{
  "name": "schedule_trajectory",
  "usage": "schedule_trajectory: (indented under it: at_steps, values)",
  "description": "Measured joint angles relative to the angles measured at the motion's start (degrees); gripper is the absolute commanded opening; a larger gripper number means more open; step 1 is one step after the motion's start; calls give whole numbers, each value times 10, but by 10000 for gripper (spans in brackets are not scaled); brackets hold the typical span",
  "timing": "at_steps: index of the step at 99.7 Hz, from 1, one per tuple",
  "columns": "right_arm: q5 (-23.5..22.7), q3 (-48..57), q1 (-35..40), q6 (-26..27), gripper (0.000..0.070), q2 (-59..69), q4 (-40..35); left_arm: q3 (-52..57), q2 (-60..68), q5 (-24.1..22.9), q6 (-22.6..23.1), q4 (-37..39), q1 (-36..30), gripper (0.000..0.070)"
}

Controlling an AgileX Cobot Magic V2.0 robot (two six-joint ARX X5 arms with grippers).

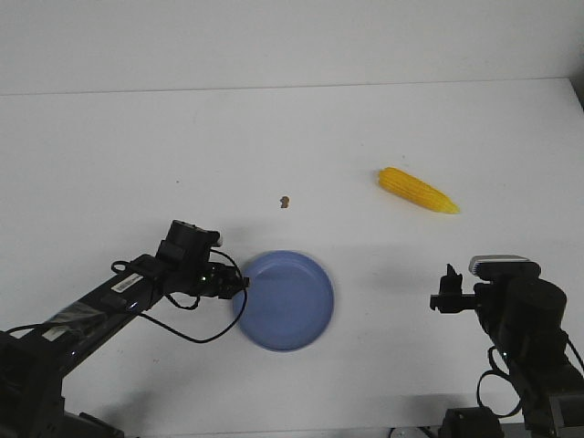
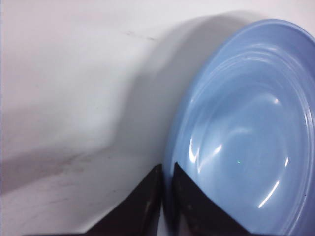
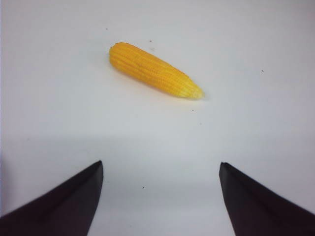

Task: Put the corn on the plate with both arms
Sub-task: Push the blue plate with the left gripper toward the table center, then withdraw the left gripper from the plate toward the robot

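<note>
Left gripper [image 1: 243,284] pinches the left rim of the glossy, round blue plate [image 1: 297,306]. Right gripper [image 3: 161,184] spread wide, raised at near right. Bumpy, tapered yellow corn [image 1: 418,191] lies far right on matte white table [image 1: 109,155].

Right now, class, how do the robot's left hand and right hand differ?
The left hand is shut on the rim of the plate; the right hand is open and holds nothing. The left hand touches the plate; the right hand is apart from the corn. Both are black and pointed.
</note>
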Motion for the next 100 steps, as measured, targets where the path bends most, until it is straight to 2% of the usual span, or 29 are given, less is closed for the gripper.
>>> schedule_trajectory:
  at_steps: [23, 27, 32, 44, 50, 58, 73, 87, 100]
  values:
    - [0, 0, 0, 0, 498, 0, 0, 0, 0, 1, 0, 3, -2, 19]
    - [0, 0, 0, 0, 498, 0, 0, 0, 0, 1, 0, 2, -2, 45]
    - [0, 0, 0, 0, 498, 0, 0, 0, 0, 2, 0, 0, -2, 146]
    - [0, 0, 0, 0, 498, 0, 0, 0, 0, 5, -2, -4, -2, 482]
    - [0, 0, 0, 0, 498, 0, 0, 0, -1, 11, -2, -5, -2, 555]
    - [0, 0, 0, 0, 498, 0, 0, 2, -5, 13, -1, -4, -3, 585]
    - [0, 0, 0, 0, 498, 0, 0, 2, -14, 16, 0, -4, 8, 586]
    - [0, 0, 0, 0, 498, 0, 0, 2, -50, 2, 7, -9, 46, 586]
    - [0, 0, 0, 0, 498, 0, 0, 2, -120, -24, 36, -12, 95, 585]
